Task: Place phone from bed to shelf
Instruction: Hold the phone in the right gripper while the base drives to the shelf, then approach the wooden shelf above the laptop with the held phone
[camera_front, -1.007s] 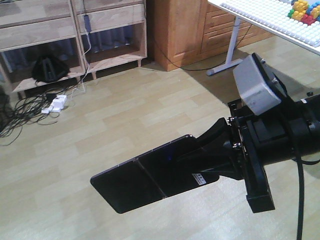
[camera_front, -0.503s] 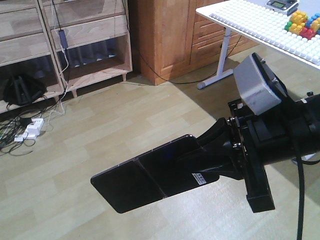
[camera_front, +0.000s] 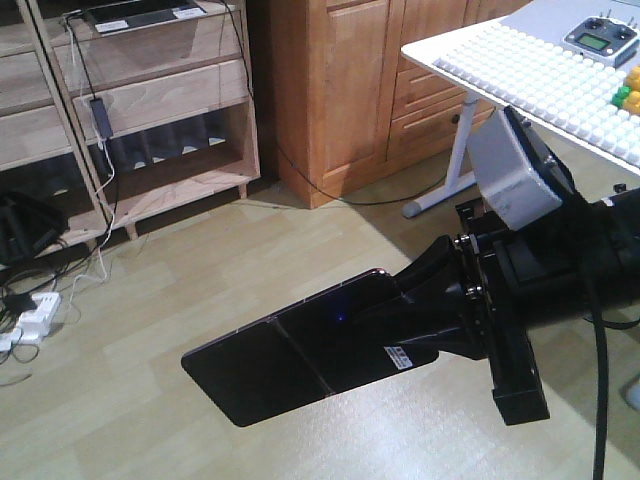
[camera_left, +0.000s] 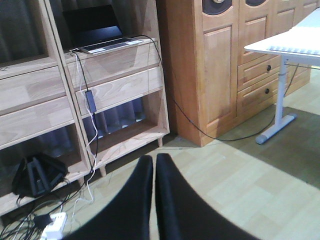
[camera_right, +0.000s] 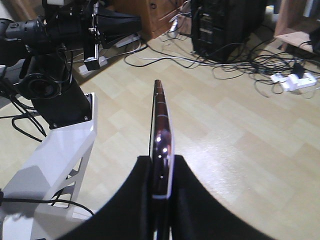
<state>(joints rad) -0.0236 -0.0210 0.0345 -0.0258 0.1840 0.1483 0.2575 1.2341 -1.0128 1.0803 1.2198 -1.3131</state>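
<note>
The phone (camera_front: 290, 360), a glossy black slab with a pinkish edge and a small white sticker, hangs flat above the wood floor. My right gripper (camera_front: 405, 320) is shut on its near end. The right wrist view shows the phone (camera_right: 161, 125) edge-on, pinched between the two black fingers of the right gripper (camera_right: 161, 167). My left gripper (camera_left: 153, 162) is shut with nothing in it and points at the shelf (camera_left: 117, 85), a pale wood unit that also shows at the upper left of the front view (camera_front: 170, 95). The bed is out of view.
A laptop (camera_left: 97, 30) sits on the shelf, with cables hanging down to a power strip (camera_left: 52, 227) and a black bag (camera_left: 37, 172). An orange-brown cabinet (camera_front: 340, 90) stands beside the shelf. A white studded table (camera_front: 530, 75) carries a remote (camera_front: 600, 38). Cables (camera_right: 240, 65) lie on the floor.
The front view has swung: the shelf and cabinet slid lower and nearer, and the white table shifted right. The phone stays held the same way in the right gripper.
</note>
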